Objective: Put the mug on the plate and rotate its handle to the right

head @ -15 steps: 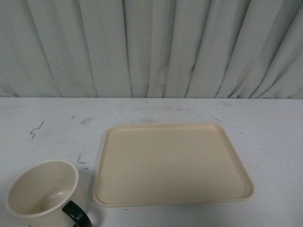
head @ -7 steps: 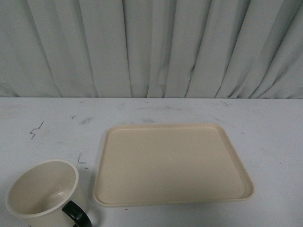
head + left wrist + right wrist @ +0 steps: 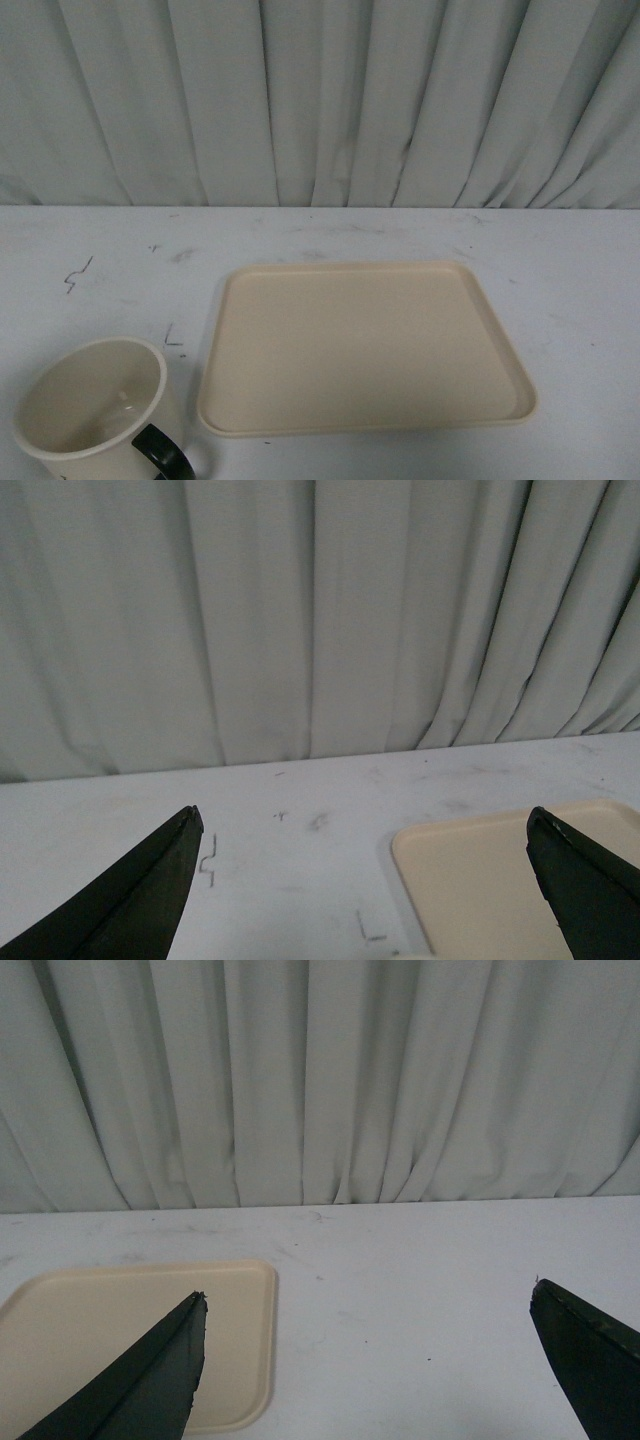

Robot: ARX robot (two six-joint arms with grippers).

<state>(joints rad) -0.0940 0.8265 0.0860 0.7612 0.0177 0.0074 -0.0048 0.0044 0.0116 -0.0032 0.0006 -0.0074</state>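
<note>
White table (image 3: 90, 300) fills the near half of the front view, and its top is marked with small grey scuffs. In the left wrist view, the left gripper (image 3: 362, 815) is seen with its two black fingers (image 3: 130, 900) spread wide apart, and nothing is held between them; table and a corner of the plate are seen in the gap. The right gripper (image 3: 367, 1292) is shown in the right wrist view in the same way, its fingers (image 3: 140, 1380) wide apart with nothing between them. Both are held above the table and are pointed toward the far side.

Nearest to the robot, at the left, the mug (image 3: 90, 410) is found upright on the table, and its inside is seen from above. Its bottom part is cut off by the edge of the front view. The handle (image 3: 160, 452) is turned toward the robot and a little to the right. The mug is placed just beside the near left corner of the plate (image 3: 365, 345), with a narrow gap of table between them, so it is not on the plate.

The plate lies flat in the middle of the table, a little farther away, and nothing is carried on it. Part of it is also seen in each wrist view.

Farther back, a dark zigzag mark (image 3: 76, 275) is seen on the left part of the table. Behind the table's far edge, a pale grey curtain (image 3: 320, 100) with vertical folds is hung across the whole background.
</note>
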